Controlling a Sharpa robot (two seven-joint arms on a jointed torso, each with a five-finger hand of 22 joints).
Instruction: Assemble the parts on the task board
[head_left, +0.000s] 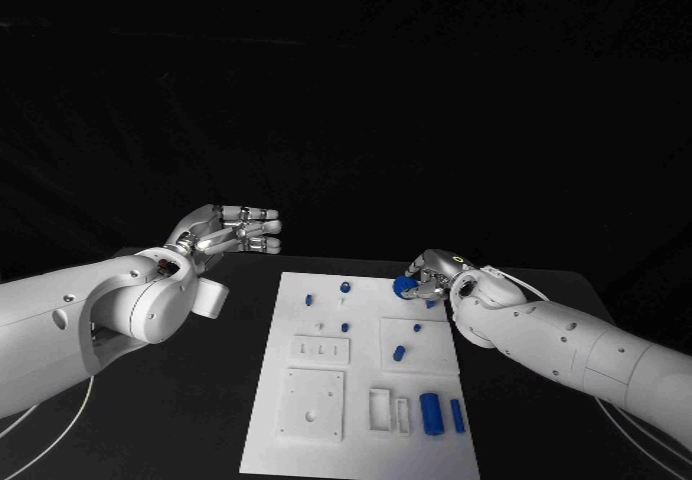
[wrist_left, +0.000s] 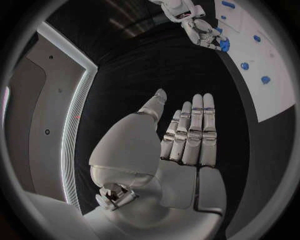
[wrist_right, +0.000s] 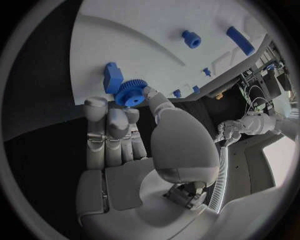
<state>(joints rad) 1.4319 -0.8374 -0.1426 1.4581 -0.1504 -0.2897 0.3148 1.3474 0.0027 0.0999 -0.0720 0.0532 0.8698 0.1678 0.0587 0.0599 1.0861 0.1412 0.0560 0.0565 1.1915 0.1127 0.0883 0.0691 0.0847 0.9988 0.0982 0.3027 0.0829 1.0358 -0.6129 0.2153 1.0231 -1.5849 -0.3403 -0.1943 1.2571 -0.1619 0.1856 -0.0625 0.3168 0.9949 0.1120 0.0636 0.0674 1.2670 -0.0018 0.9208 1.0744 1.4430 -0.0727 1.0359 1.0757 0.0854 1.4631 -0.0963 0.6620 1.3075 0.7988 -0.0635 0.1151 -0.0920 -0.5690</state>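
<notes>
The white task board lies in the middle of the black table. My right hand is at the board's far right corner and pinches a blue gear between thumb and fingers. In the right wrist view the gear sits at the fingertips, right beside a blue block on the board. My left hand hovers left of the board's far end; its fingers are straight with the thumb apart, and it holds nothing. The left wrist view also shows the right hand with the gear.
Small blue pegs stand on the board's far half. A blue peg stands in a raised square plate, and a blue cylinder and a blue bar lie near the front right. White cables trail on the table.
</notes>
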